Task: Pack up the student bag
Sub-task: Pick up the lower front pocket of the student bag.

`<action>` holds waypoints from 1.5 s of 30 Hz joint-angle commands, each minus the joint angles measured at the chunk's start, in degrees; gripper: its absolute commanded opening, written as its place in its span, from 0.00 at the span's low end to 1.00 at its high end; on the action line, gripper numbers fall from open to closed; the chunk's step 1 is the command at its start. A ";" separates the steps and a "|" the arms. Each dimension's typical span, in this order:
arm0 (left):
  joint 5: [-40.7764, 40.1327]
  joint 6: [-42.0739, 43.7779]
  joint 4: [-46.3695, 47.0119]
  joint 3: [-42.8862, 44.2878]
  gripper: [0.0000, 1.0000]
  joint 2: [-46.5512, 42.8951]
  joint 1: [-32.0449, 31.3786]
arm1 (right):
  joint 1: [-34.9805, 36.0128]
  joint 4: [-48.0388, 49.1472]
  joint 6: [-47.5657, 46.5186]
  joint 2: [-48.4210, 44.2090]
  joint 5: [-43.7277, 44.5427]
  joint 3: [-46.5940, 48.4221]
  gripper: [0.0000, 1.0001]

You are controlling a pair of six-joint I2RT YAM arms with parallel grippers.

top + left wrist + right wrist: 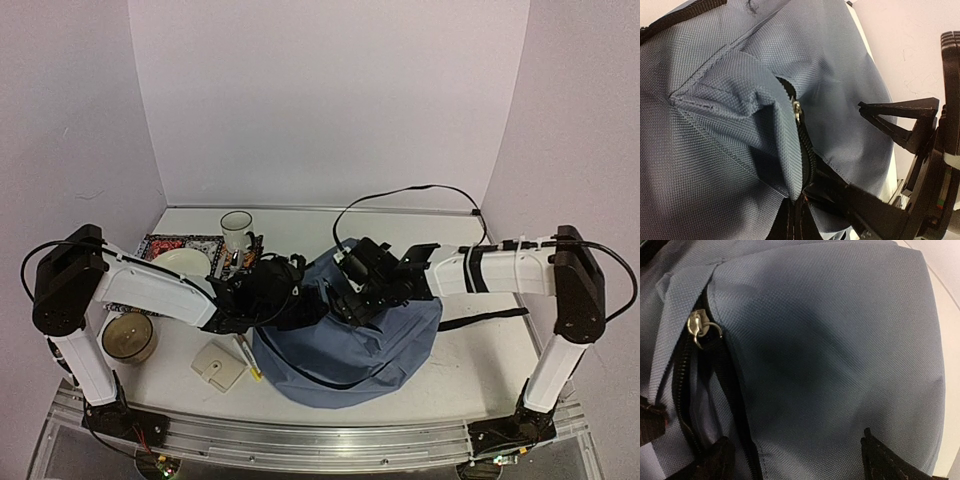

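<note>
The student bag point(345, 345) lies in the middle of the table point(460, 375), a little toward the near edge, between the two arms. Both claws come together over its upper part. The left gripper point(298, 303) is closed, and it seems to pinch the blue-grey fabric at the edge of the zipper opening. In its wrist view this fabric stands up in a fold, but its own fingers are mostly hidden at the bottom of that view. The right gripper point(792, 440) is open. Its two black fingers point(885, 460) stand wide apart just above the cloth of the bag, with nothing between them. The metal zipper slider point(696, 325) sits at the top of a dark gap where the zipper is undone, and the black teeth run down from it. A black strap point(490, 315) lies on the table to the right of the bag. To the left of the bag are a flat white square thing point(219, 365) with a pen point(247, 357) just beside it, and a round tan container point(128, 335) near the left arm. Farther back stand a white mug point(237, 230) and a pale plate point(182, 262) on a patterned mat point(175, 243)
</note>
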 commanded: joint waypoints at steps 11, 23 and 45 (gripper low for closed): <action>-0.93 0.07 -3.32 -0.95 0.00 -2.77 0.21 | -0.66 -11.44 -0.31 1.20 17.49 3.65 0.29; 0.20 4.16 -5.14 7.95 0.14 -1.63 1.62 | -0.94 -11.64 -3.94 -7.13 14.99 7.27 0.00; -15.10 -4.21 -32.70 -3.53 0.73 -21.46 1.97 | -4.30 -11.82 -4.89 -6.68 16.40 10.16 0.00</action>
